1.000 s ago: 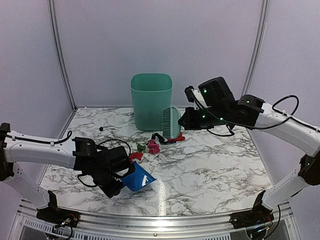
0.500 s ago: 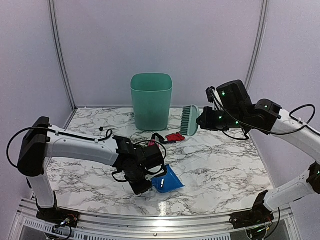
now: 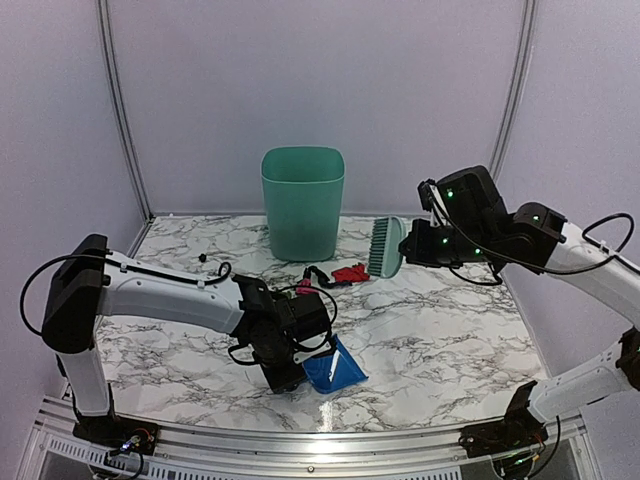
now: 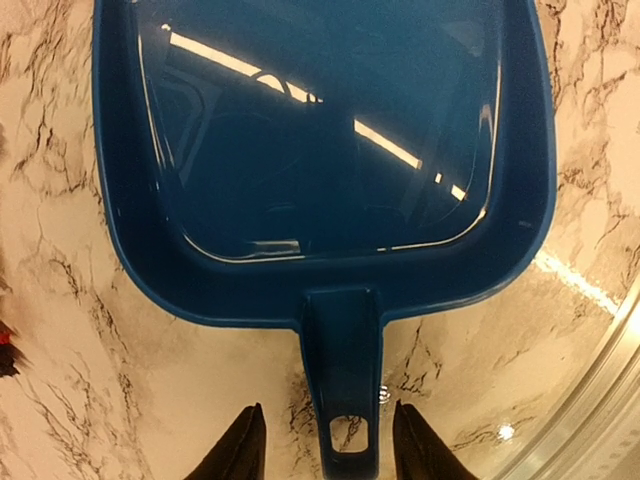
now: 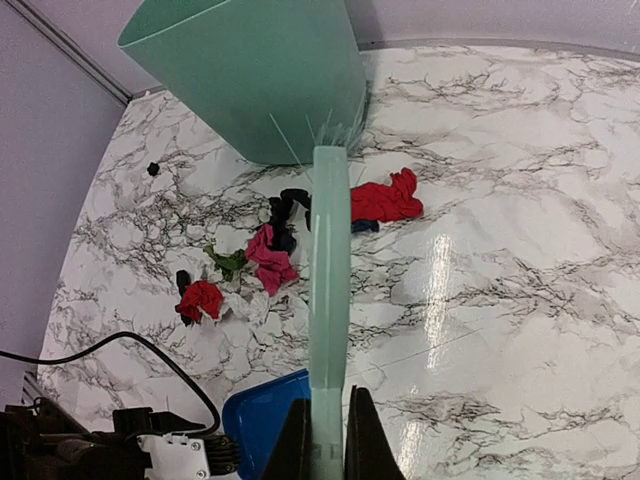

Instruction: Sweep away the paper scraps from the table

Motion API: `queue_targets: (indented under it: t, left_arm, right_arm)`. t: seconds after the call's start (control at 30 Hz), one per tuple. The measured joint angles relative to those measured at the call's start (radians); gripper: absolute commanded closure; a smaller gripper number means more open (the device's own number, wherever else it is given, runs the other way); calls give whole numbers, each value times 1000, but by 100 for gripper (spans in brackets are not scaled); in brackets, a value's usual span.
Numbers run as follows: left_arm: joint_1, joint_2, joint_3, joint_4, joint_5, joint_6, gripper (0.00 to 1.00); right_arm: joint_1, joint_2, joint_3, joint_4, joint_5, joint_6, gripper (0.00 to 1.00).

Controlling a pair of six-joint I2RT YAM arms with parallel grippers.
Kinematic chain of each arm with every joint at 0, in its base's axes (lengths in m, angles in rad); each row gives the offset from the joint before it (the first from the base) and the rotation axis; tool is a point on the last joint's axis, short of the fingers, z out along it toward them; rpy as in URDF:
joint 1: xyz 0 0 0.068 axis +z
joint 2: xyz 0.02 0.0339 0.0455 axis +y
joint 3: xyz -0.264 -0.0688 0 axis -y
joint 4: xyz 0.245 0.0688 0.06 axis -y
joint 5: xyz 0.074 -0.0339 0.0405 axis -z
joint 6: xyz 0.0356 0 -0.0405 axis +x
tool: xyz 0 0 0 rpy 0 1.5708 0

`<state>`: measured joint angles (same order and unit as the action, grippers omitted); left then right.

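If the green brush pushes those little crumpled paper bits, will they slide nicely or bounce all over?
The paper scraps look small and crumpled, so they are probably very light and should slide easily on the glossy table. Being uneven, some may tumble or slip past the green brush. They lie spread out, so one push probably won't gather them all.

So the blue plastic dustpan [image 3: 335,370] sits flat on the white marble-pattern table [image 3: 450,330] near the front rail. The small crumpled paper scraps [image 5: 270,260] are scattered behind it. The tall green plastic bin [image 3: 302,200] stands behind those, at the back. The green bristle hand brush [image 3: 385,247] is just right of the scraps.
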<state>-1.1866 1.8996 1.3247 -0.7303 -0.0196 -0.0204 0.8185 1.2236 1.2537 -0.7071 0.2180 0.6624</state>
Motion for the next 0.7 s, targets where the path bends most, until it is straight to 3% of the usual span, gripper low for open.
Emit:
queue_targets:
  t: [0.2, 0.37, 0.6, 0.7]
  left_arm:
    - [0, -92, -23, 31, -10, -7, 44]
    - [0, -340, -196, 181, -29, -3, 41]
    - [0, -743, -780, 670, 11, 39, 31]
    - [0, -808, -938, 807, 13, 57, 31]
  right_arm:
    - [0, 52, 12, -1, 0, -12, 100]
    - [-8, 83, 13, 3, -12, -28, 100]
    - [-16, 127, 42, 12, -35, -52, 100]
    - [-16, 139, 50, 18, -43, -60, 100]
